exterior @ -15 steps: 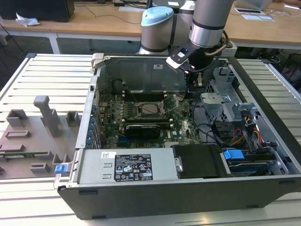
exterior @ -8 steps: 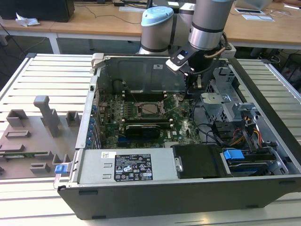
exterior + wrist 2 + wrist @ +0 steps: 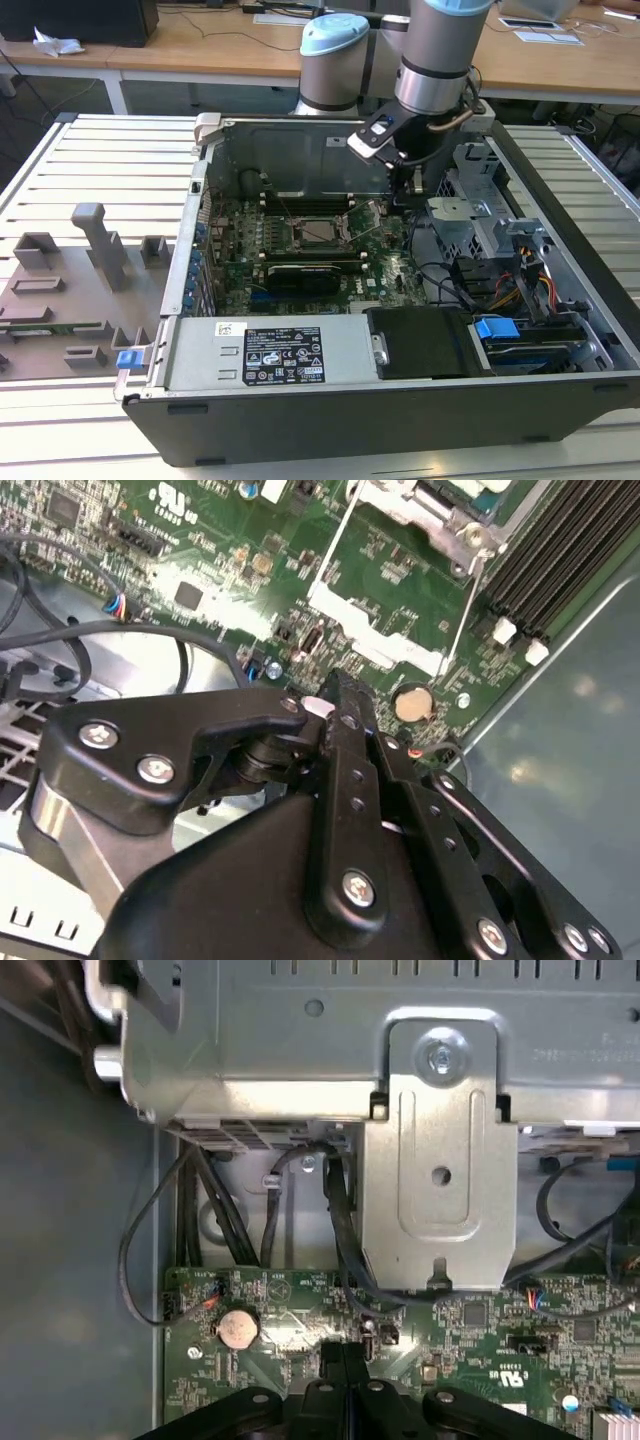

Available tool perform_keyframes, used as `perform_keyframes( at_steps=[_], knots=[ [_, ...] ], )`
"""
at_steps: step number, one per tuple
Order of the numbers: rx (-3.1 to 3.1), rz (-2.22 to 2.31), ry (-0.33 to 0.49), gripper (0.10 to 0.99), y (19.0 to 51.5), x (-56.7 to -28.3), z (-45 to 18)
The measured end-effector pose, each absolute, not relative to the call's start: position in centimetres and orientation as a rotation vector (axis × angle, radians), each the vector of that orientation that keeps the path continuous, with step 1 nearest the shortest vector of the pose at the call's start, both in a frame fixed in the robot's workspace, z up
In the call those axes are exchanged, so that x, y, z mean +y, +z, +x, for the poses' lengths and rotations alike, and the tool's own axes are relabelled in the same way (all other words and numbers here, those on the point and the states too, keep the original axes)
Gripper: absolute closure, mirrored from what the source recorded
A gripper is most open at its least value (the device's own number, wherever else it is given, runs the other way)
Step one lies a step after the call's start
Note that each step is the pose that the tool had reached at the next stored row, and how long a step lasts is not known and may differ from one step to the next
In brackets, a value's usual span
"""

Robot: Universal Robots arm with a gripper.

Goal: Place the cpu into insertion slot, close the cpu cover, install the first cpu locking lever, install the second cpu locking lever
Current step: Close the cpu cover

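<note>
**Chip in its socket, gripper close by**

We see the chip (image 3: 319, 232) lying flat in the socket (image 3: 343, 222), in the middle of the green board (image 3: 395, 275). The shiny cover (image 3: 297, 233) looks like it lies down around the chip like a frame. We cannot tell if it is shut tight.

In the second wrist view, thin levers (image 3: 462, 610) stick out from the socket's corner over the board. We cannot tell if they are locked.

The gripper (image 3: 335, 685) hangs just over the board, beside the socket, toward the exterior view's right. Its two black jaws are pressed together and nothing is between them. In the first wrist view the gripper (image 3: 345, 1352) points at the board near a round battery (image 3: 238, 1328). Black wires (image 3: 340, 1220) run past a grey metal plate (image 3: 440, 1160) there.

Long black slots (image 3: 560, 550) sit next to the socket. All of this is inside an open computer box (image 3: 400, 420), with a grey box with a sticker (image 3: 270, 355) at its near side. The computer box rests on a ribbed table (image 3: 100, 150). Some grey blocks (image 3: 100, 240) stand on the table, at the exterior view's left.
</note>
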State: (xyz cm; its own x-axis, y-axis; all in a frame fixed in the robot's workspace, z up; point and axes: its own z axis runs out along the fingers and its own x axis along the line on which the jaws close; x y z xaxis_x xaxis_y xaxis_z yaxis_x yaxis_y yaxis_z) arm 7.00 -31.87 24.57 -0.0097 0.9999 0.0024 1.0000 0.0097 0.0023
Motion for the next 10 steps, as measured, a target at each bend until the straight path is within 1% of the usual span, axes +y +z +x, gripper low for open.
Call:
perform_keyframes(
  at_steps=[10],
  knots=[
    [-2.232, -2.210, -0.005, 0.980, 23.96, -31.87, 6.74]
  ],
)
